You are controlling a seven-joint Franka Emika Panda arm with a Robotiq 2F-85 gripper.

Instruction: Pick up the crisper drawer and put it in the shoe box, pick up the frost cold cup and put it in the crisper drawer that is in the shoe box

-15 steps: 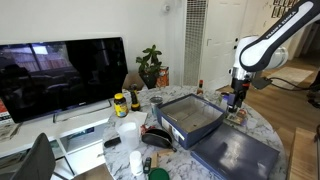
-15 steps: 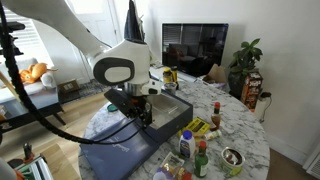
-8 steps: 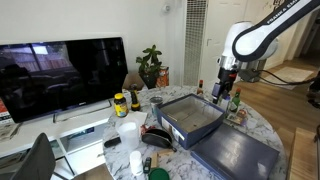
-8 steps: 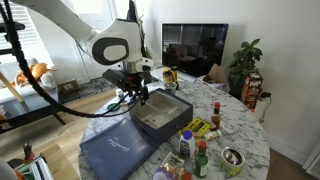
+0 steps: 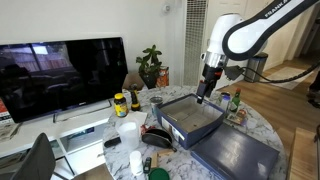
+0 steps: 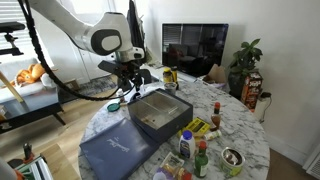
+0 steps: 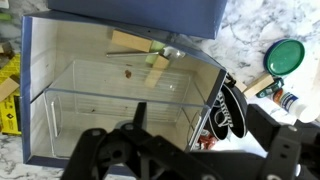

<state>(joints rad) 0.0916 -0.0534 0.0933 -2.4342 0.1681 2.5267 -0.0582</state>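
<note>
The shoe box [image 5: 190, 120] is a blue-grey bin in the middle of the marble table; it also shows in the other exterior view [image 6: 158, 111] and the wrist view [image 7: 30, 90]. The clear ribbed crisper drawer [image 7: 120, 100] lies inside it, with wooden pieces and a spoon [image 7: 150, 55] beyond it. My gripper [image 5: 205, 90] hangs above the bin's far edge in both exterior views [image 6: 128, 88]. In the wrist view its fingers [image 7: 190, 155] are spread and empty. A whitish cup [image 5: 128, 132] stands on the table on the TV side of the bin.
A flat blue-grey lid slab [image 5: 240, 155] [image 6: 118, 150] lies next to the bin. A black open glasses case [image 7: 232, 112] and a green lid [image 7: 285, 57] sit beside the bin wall. Bottles and jars [image 6: 195, 150] crowd the table edge. A TV [image 5: 60, 75] stands behind.
My arm has swung from the bottles at the table's edge to above the bin's rim and risen a little. The gripper stays empty.
</note>
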